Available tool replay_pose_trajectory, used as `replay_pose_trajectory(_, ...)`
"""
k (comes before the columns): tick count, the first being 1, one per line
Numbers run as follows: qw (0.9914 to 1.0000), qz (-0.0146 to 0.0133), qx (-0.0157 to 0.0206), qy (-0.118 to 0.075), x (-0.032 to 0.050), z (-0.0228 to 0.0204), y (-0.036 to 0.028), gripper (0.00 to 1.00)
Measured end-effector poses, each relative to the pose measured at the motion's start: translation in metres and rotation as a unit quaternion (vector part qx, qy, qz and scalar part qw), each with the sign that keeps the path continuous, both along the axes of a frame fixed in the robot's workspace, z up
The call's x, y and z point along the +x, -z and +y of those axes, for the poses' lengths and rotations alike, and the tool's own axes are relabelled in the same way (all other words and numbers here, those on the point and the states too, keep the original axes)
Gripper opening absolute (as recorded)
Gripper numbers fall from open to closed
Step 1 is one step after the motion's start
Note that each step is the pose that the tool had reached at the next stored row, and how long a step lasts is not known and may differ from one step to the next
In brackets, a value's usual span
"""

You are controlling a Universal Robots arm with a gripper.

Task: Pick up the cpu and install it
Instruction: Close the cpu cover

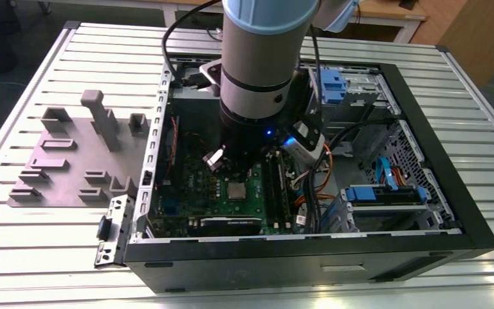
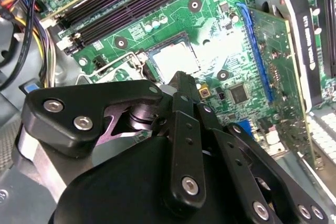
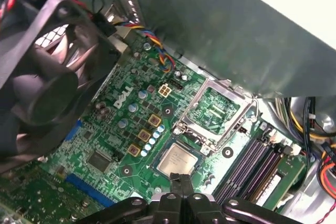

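One cpu [image 3: 177, 161] | flat on motherboard [image 3: 113, 129], top up | hand [image 3: 181, 181] narrow, empty

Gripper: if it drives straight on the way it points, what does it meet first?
Most likely the cpu, lying flat on the motherboard straight ahead of the gripper; the gap between them is unclear.

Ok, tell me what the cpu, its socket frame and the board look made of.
The cpu: metal lid, likely, with a dull silver-gray sheen. The socket frame: bare shiny metal, catching bright glints along its edges. The board: glossy green circuit laminate, probably resin-based, dotted with solder points.
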State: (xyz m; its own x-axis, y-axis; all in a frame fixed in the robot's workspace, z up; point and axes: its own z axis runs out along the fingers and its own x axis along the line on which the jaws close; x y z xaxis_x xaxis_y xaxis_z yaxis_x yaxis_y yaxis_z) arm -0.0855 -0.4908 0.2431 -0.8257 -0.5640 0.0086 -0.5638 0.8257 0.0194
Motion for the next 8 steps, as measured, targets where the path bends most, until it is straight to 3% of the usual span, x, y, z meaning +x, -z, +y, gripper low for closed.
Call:
replay_pose_trajectory(4, 0.99983, 0.0, 0.0, -0.018, 0.0, 0.0, 0.0, 0.11)
replay_pose_trajectory(8, 0.99973, 0.0, 0.0, -0.023, 0.0, 0.0, 0.0, 0.11)
